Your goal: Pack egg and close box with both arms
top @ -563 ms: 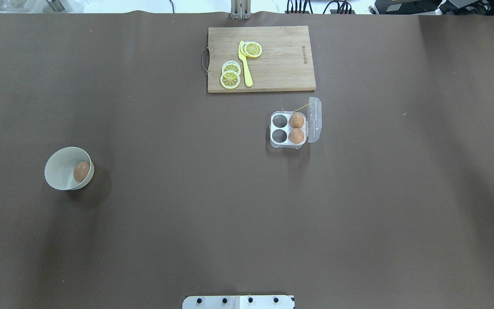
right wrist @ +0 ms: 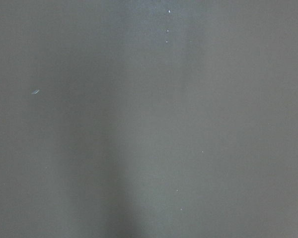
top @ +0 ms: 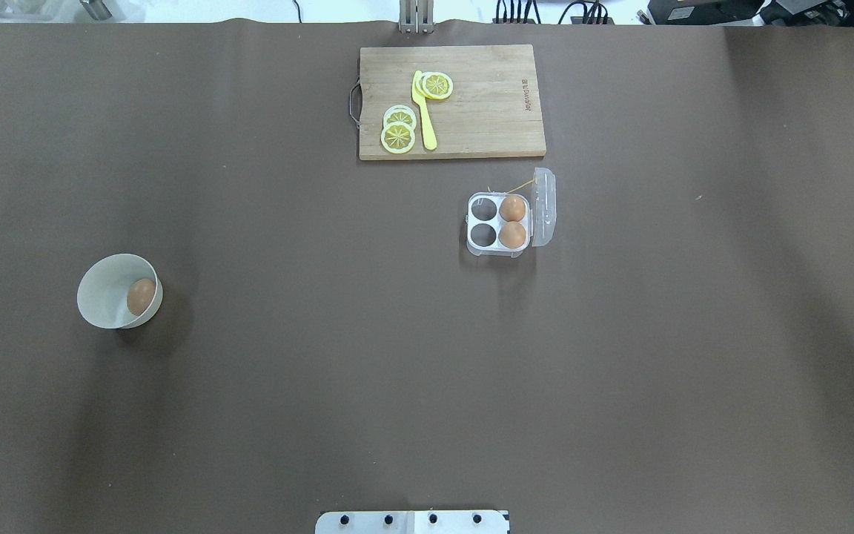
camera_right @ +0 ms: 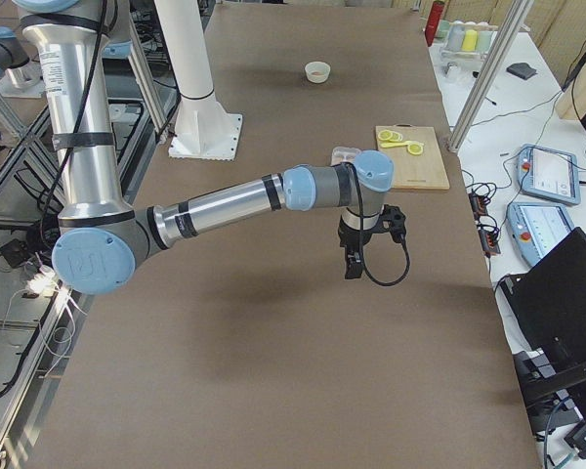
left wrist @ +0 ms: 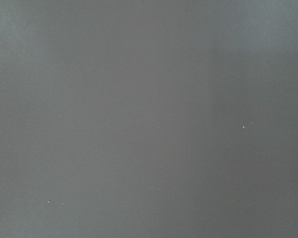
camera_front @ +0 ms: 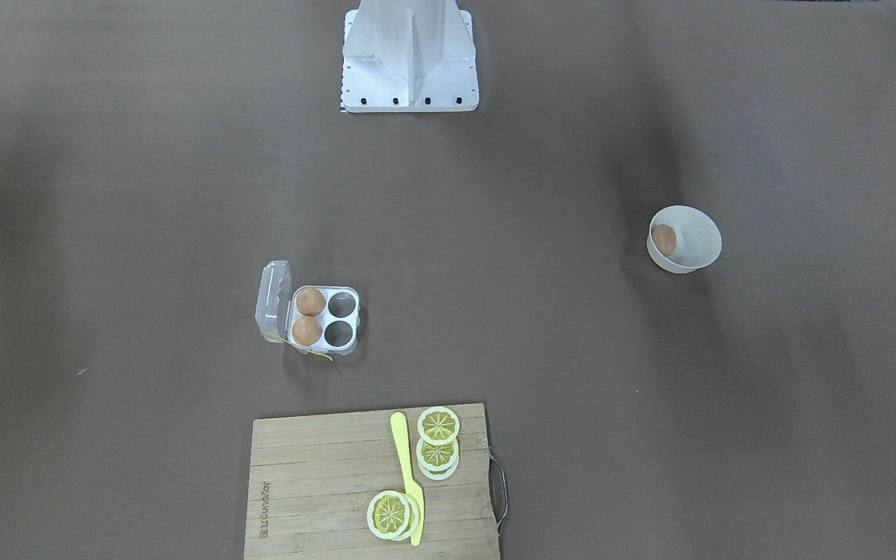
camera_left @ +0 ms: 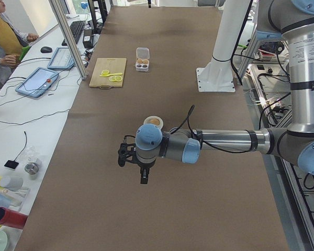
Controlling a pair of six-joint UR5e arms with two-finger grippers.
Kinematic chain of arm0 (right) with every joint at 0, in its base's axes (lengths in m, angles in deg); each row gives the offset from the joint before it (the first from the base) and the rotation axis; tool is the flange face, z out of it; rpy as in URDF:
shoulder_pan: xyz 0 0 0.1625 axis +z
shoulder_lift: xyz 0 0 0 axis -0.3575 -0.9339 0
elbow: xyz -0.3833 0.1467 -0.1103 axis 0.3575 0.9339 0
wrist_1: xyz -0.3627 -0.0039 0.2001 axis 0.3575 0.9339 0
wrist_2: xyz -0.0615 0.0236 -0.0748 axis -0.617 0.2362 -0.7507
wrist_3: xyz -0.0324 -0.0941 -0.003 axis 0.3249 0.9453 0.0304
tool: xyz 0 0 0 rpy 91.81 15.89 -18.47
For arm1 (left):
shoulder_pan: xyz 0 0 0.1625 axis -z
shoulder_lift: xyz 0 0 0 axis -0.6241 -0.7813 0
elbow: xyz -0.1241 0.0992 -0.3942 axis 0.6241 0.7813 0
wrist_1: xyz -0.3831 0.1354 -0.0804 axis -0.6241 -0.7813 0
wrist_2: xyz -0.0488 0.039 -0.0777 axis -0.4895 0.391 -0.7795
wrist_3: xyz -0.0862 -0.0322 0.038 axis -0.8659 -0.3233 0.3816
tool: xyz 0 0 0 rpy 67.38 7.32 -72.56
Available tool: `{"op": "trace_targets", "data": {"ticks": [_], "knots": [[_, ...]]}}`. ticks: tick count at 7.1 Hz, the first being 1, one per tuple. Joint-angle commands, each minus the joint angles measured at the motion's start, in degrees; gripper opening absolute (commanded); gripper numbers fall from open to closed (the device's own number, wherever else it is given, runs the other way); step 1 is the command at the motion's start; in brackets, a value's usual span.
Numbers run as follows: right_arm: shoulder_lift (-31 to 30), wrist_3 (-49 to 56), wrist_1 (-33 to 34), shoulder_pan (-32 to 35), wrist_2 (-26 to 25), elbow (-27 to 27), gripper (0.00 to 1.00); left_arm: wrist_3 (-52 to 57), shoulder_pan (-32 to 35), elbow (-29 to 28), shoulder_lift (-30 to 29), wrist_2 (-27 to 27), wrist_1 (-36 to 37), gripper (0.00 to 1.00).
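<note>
One light-brown egg (top: pixel 141 296) lies in a round white bowl (top: pixel 98 273) at the table's left; it also shows in the front-facing view (camera_front: pixel 663 239). The clear box (top: pixel 476 224) stands right of centre with its lid (top: pixel 543 208) open. Two eggs (top: pixel 513 208) (top: pixel 512 235) fill the cells nearest the lid; the other two cells are empty. My left gripper (camera_left: pixel 141 175) hangs over bare table near the bowl. My right gripper (camera_right: pixel 352 266) hangs over bare table away from the box. Both show only in side views, so I cannot tell whether they are open or shut.
A wooden cutting board (top: pixel 486 111) with lemon slices (top: pixel 398 137) and a yellow knife (top: pixel 424 111) lies at the far edge, just behind the box. The white robot base (camera_front: pixel 409 62) stands at the near edge. Both wrist views show only brown table cover.
</note>
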Motion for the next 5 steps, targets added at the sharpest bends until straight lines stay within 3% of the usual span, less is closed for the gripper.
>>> {"op": "trace_targets", "data": {"ticks": [1,5], "knots": [[0.04,-0.09,0.00,-0.01,0.16,-0.05,1.00,-0.22,-0.02,0.88,1.74,-0.35,-0.64,0.98],[-0.57,-0.09,-1.83,-0.01,1.55,0.30,1.00,-0.58,-0.11,1.24,1.74,-0.52,-0.73,0.98]]}}
